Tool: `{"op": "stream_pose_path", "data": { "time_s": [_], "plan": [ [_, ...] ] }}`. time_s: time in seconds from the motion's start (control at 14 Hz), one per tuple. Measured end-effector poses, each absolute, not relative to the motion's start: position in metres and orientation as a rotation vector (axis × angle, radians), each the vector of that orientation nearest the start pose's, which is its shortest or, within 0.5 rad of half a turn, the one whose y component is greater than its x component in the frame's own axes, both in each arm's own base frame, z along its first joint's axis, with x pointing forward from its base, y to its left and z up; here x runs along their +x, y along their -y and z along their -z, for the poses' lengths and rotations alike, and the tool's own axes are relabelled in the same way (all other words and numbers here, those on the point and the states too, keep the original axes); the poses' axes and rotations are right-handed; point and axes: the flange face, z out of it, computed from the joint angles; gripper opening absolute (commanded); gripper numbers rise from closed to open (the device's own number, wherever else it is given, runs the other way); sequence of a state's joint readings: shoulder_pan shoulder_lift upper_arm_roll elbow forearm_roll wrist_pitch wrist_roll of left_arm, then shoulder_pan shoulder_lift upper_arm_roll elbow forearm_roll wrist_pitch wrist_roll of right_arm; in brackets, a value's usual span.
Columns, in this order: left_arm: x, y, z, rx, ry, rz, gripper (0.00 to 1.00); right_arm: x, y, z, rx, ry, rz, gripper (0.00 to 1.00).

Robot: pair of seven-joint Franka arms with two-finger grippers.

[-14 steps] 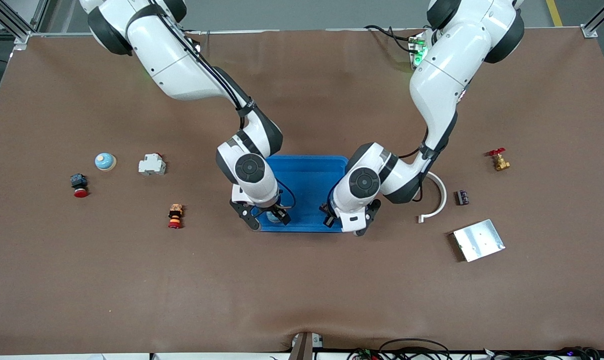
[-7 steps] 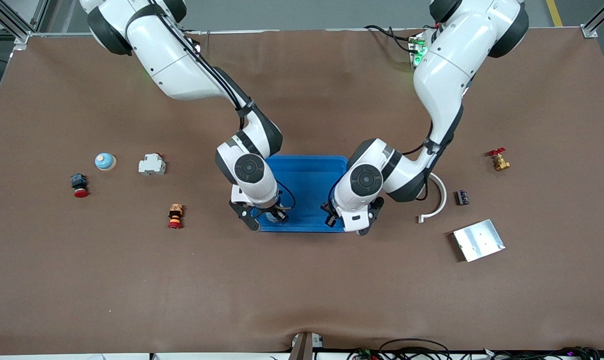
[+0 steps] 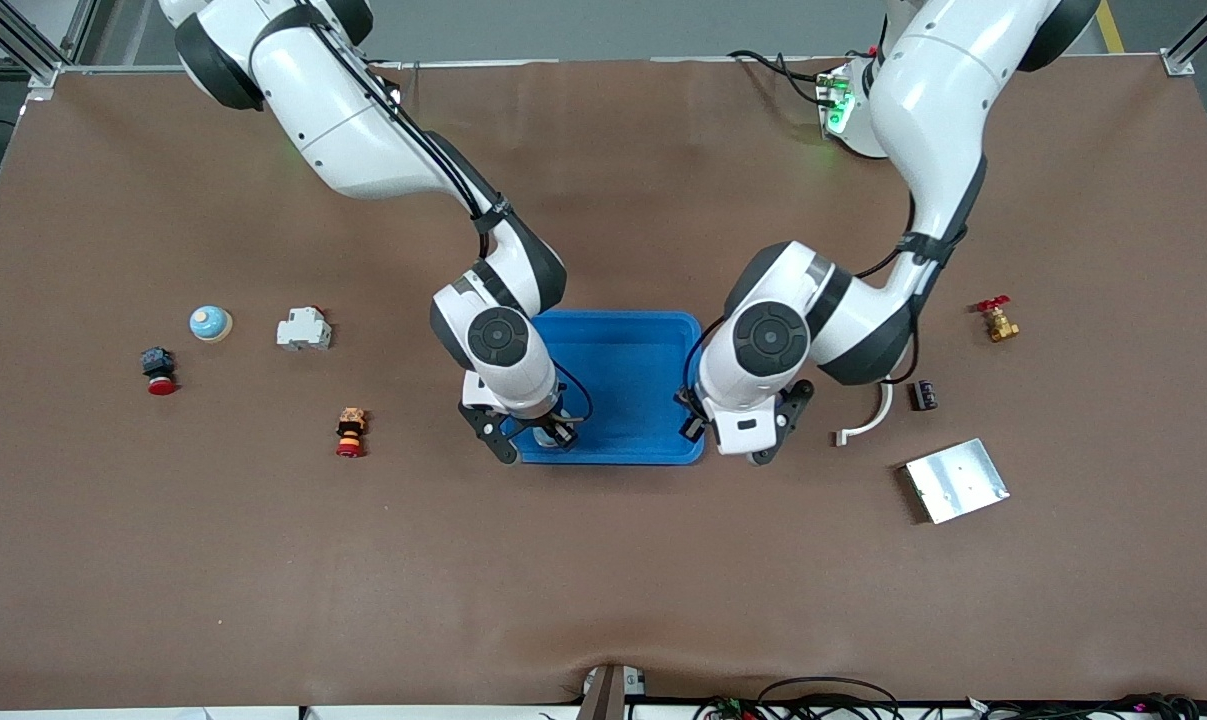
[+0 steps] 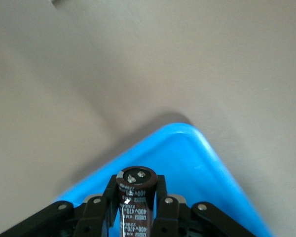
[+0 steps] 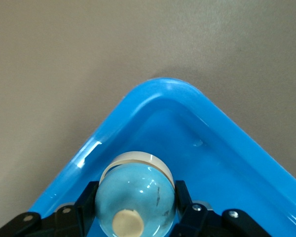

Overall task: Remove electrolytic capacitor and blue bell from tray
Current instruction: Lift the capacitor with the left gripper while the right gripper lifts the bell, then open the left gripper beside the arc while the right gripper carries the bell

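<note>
Over the tray: both my grippers hang above the shallow blue plastic tray (image 3: pixel 623 350) on the brown table (image 3: pixel 603 580).
Hidden: from the front camera my own arms cover most of what I hold. The wrist views cut off the lower parts of my fingers.
Left gripper (image 4: pixel 136 207): my jaws are squeezed on the dark round capacitor with white writing (image 4: pixel 135 200), one finger on each side of it. It stands upright with its top toward the wrist camera.
Left gripper's place: above the tray corner at the left arm's end, on the side nearer the front camera.
Right gripper (image 5: pixel 134 210): my jaws are squeezed on the pale blue round bell with a cream button (image 5: pixel 135 200), hugging both sides.
Right gripper's place: above the tray corner at the right arm's end, on the side nearer the front camera (image 3: pixel 548 432).
Hard to tell: whether the bell touches the tray floor.
</note>
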State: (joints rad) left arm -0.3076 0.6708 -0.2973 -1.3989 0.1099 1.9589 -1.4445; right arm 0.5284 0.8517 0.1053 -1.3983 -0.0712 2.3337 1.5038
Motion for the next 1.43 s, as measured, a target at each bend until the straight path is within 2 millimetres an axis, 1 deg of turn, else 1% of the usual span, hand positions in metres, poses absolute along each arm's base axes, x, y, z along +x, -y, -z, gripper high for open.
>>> {"op": "stream_pose_path", "data": {
  "time_s": [0.14,0.29,0.43,0.57,0.64,0.78,0.86,0.93,1.07,1.21,1.28,1.35,1.43],
  "plan": [
    [0.606,0.338,-0.321,-2.884,1.063,-0.209,0.0,0.615,-0.424,-0.224,-2.788,-1.298,0.014,0.0],
    [0.594,0.307,-0.323,-2.918,0.871,-0.234,0.0,0.625,-0.417,-0.244,-2.812,-1.322,-0.008,0.0],
    [0.585,0.27,-0.33,-2.937,0.728,-0.252,0.0,0.636,-0.404,-0.258,-2.843,-1.29,-0.018,0.0],
    [0.581,0.229,-0.332,-2.952,0.614,-0.278,0.0,0.645,-0.389,-0.264,-2.877,-1.234,-0.025,0.0],
    [0.582,0.21,-0.33,-2.964,0.544,-0.299,0.0,0.648,-0.383,-0.269,-2.896,-1.196,-0.027,0.0],
    [0.585,0.18,-0.321,-2.985,0.43,-0.343,0.0,0.655,-0.367,-0.291,-2.948,-1.098,-0.034,0.0],
    [0.586,0.171,-0.316,-2.992,0.391,-0.361,0.0,0.659,-0.356,-0.308,-2.968,-1.054,-0.034,0.0],
    [0.587,0.167,-0.31,-2.997,0.357,-0.379,0.0,0.664,-0.342,-0.328,-2.98,-1.015,-0.024,0.0],
    [0.588,0.171,-0.293,-3.003,0.31,-0.406,0.0,0.672,-0.31,-0.374,-2.996,-0.947,0.0,0.0],
    [0.594,0.177,-0.275,-2.991,0.26,-0.385,0.0,0.673,-0.278,-0.416,-3.026,-0.874,0.0,0.0],
    [0.599,0.178,-0.267,-2.977,0.23,-0.372,0.0,0.674,-0.263,-0.433,-3.041,-0.833,0.003,0.0],
    [0.605,0.179,-0.258,-2.966,0.209,-0.365,0.0,0.675,-0.248,-0.445,-3.054,-0.79,0.004,0.0],
    [0.611,0.18,-0.25,-2.963,0.201,-0.365,0.0,0.677,-0.232,-0.451,-3.069,-0.744,0.0,0.0]
  ]
}}
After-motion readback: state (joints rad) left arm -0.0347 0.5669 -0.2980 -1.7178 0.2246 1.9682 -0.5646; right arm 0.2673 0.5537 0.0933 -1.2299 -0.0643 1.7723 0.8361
